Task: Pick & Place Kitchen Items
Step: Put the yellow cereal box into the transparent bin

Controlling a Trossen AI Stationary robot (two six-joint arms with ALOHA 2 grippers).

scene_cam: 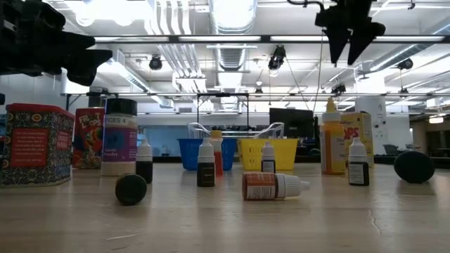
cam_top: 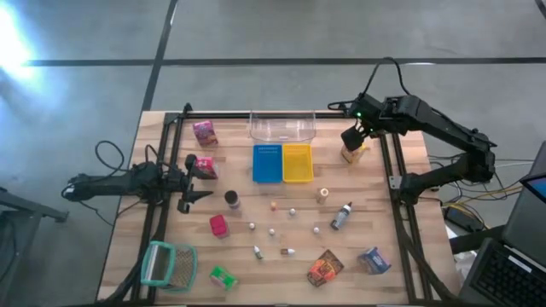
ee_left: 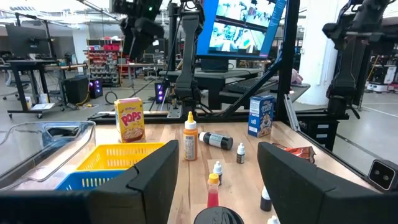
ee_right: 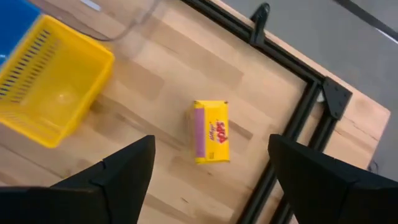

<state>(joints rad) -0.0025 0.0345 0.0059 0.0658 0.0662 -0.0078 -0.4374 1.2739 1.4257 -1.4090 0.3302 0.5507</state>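
A yellow cereal box (ee_right: 211, 132) stands upright on its base near the table's far right corner (cam_top: 354, 153). My right gripper (ee_right: 211, 146) hangs open well above it (scene_cam: 351, 42), pointing steeply down, and touches nothing. Other kitchen items lie about the table: pink packets (cam_top: 205, 132), a dark jar (cam_top: 231, 199), a red can (cam_top: 218, 225), a grey bottle (cam_top: 341, 216), a green packet (cam_top: 223, 276), an orange packet (cam_top: 325, 268) and a blue packet (cam_top: 374, 260). My left gripper (cam_top: 205, 182) waits open and level at the table's left side (ee_left: 217, 168).
A blue tray (cam_top: 267, 162) and a yellow tray (cam_top: 297, 162) stand side by side at the far middle, a clear tub (cam_top: 282, 128) behind them. A teal-rimmed mesh basket (cam_top: 168, 264) lies at the near left. A black frame (ee_right: 292, 134) runs beside the cereal box.
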